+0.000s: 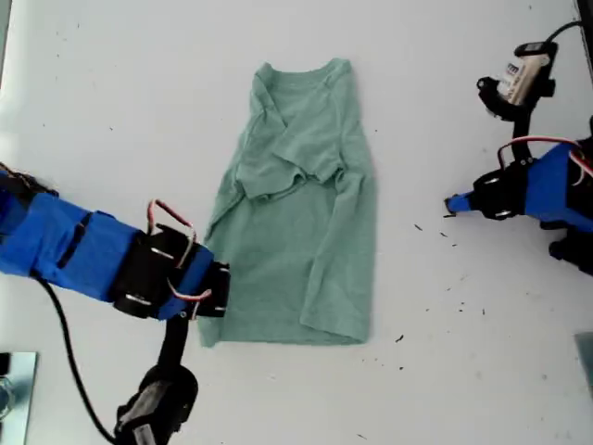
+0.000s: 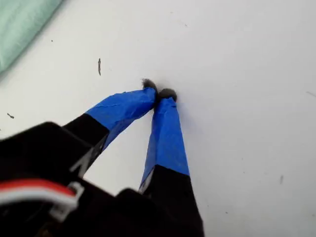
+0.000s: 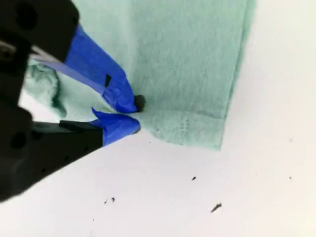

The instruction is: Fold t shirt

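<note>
1. Both tools carry blue tape on their fingers. My first tool (image 2: 159, 94) has its tips pressed together on nothing, over bare white tabletop (image 1: 111, 83).
2. In the exterior view that first tool (image 1: 452, 204) sits at the view's right, well apart from the shirt (image 1: 301, 213), pointing toward it.
3. My second tool (image 3: 134, 114) is narrowly parted at the shirt's (image 3: 187, 64) hem edge. The upper finger lies on the cloth and the lower one sits at the edge by the tabletop. I cannot tell whether cloth is actually pinched between them.
4. In the exterior view the second tool (image 1: 215, 295) is at the lower corner of the shirt on the view's left, reaching in from that side.
5. The shirt lies flat in the middle of the tabletop, neck toward the top of the exterior view and hem toward the bottom. Its sides are folded in to a narrow strip, and a sleeve lies crumpled across the chest.
6. A corner of the shirt (image 2: 22, 24) shows at the edge of the first wrist view.
7. Small dark specks (image 1: 400, 338) dot the tabletop near the hem.
</note>
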